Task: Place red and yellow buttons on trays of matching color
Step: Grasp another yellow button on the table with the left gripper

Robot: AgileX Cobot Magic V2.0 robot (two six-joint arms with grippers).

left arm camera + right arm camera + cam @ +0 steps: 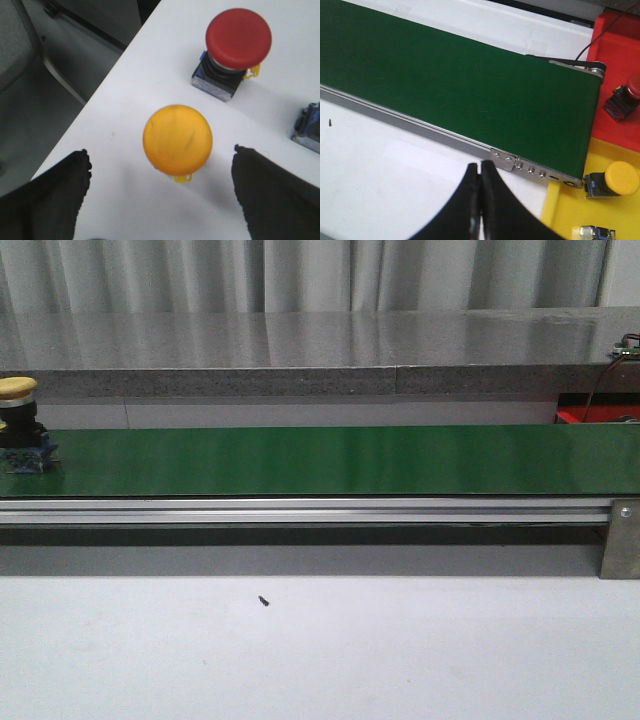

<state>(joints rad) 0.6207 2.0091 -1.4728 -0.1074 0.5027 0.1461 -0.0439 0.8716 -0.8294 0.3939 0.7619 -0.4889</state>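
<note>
A long green conveyor belt (320, 460) crosses a white counter (320, 650), and one yellow-capped button (20, 420) rides at its far left end, presumably heading toward the trays at the other end. In the left wrist view, the left end effector (160, 187) hangs with its black fingers (55, 195) spread wide on either side of a yellow button (177, 140) standing on the counter, touching nothing; the straddling position looks like preparation to close on it. A red button (235, 47) stands near it and the edge of a third part (310, 127) shows beside that, suggesting a supply group waiting to be loaded. In the right wrist view, the right end effector (480, 172) is closed and empty, its fingers pressed together above the counter just short of the belt's end, seemingly idle until a button arrives. Beyond that end, a red tray (620, 50) already holds a red button (625, 100) and a yellow tray (600, 215) holds a yellow one (615, 180), colours matching.
</note>
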